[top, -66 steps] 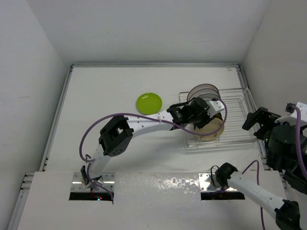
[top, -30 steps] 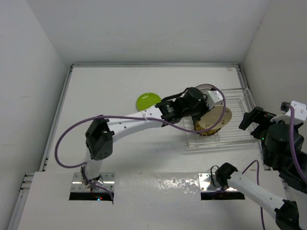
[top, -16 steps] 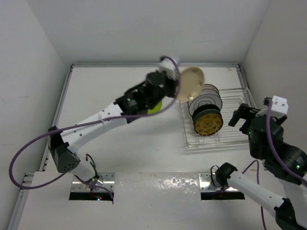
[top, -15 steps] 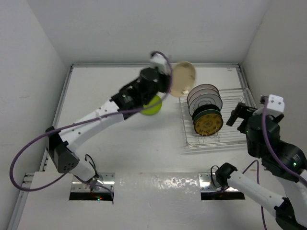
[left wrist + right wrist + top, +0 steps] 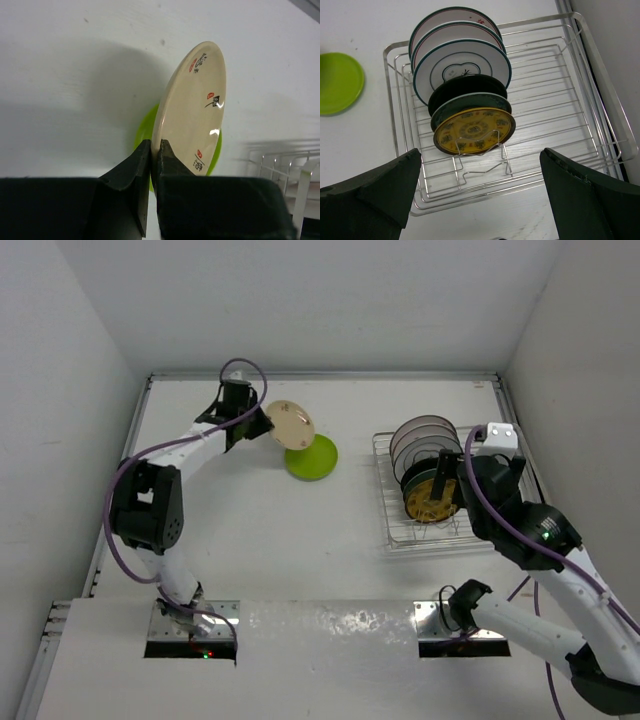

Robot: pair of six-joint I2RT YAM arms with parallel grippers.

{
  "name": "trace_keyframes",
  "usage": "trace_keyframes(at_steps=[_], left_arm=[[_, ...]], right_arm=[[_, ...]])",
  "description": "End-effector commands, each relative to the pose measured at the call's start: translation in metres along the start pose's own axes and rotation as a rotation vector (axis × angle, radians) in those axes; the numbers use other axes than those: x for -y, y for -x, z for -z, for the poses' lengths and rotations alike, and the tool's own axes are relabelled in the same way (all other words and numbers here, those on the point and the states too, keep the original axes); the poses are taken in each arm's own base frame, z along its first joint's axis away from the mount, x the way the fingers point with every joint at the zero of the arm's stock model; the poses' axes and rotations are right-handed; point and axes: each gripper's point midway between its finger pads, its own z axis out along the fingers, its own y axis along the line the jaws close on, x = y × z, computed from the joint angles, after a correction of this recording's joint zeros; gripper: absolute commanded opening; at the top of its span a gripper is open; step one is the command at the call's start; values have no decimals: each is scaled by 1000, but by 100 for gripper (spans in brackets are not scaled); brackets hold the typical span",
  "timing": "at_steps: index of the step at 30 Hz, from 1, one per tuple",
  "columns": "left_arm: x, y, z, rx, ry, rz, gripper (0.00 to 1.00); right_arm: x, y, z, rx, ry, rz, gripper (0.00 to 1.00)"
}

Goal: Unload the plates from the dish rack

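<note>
The left gripper (image 5: 154,148) is pinched shut on the rim of the tan plate (image 5: 192,110), holding it on edge over the lime green plate (image 5: 142,142). The next move, I judge, is to tilt it flat and release (gently). The right gripper (image 5: 480,150) hangs wide open and empty, with the dish rack (image 5: 555,100) and its standing plates (image 5: 462,67) directly beneath.

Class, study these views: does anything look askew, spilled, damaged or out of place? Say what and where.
Nothing is spilled or broken. The only tilted item is the tan plate, pinched on edge in the left tool by the lime green plate, which lies flat. The other plates stand upright in the dish rack.
</note>
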Motion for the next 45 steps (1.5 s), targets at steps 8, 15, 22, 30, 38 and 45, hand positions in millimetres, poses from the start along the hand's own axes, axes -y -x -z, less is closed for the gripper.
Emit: trace_keyframes(at_steps=[8,15,22,30,38,45], left_arm=[[28,-25,-19,-74,-171,42,5],[31,-45,-25,-116,-161,7,9],[30,-70,-29,-166,-116,-21,33],[31,-74,-16,-164,-52,-63,95],[38,-58,41,-32,80,-215,100],[51,-52,135,109,68,-310,100]], right_arm=[[-9,2,-7,23,19,-16,99],[-15,0,-15,5,10,-1,99],[-33,-5,-29,-31,25,39,99],[-48,1,-49,-75,-22,94,99],[-42,-26,-89,-156,-122,27,98],[-21,-48,-111,-145,-247,-173,73]])
